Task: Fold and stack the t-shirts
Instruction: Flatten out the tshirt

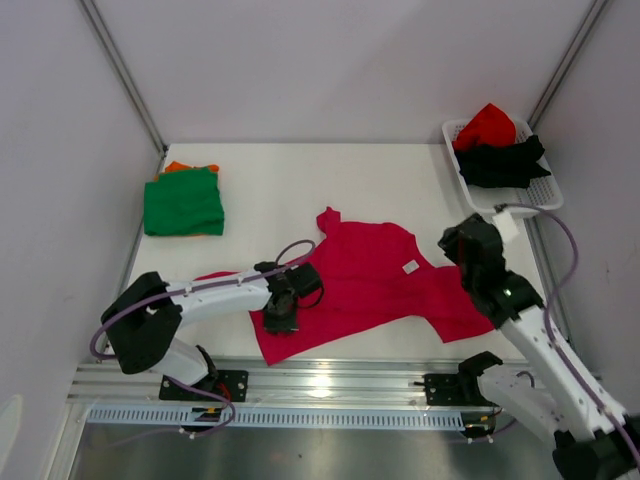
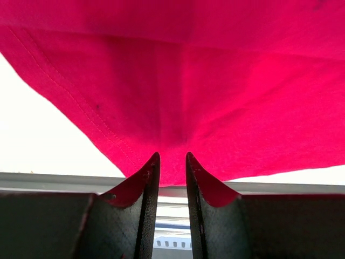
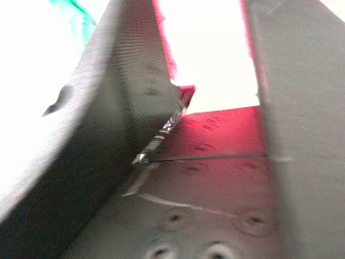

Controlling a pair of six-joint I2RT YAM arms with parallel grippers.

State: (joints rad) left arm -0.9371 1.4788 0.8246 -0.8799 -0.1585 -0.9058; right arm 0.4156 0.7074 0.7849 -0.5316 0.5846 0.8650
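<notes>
A magenta-pink t-shirt lies spread out in the middle of the table, with a white tag showing. My left gripper is at its near left hem. In the left wrist view the fingers stand close together over the pink cloth, which creases toward their tips. My right gripper is in the air by the shirt's right side. Its fingers are partly open with nothing between them. A folded green shirt lies on an orange one at the back left.
A white lattice basket at the back right holds a red shirt and a black shirt. The metal rail runs along the table's near edge. White walls close in the left, back and right sides.
</notes>
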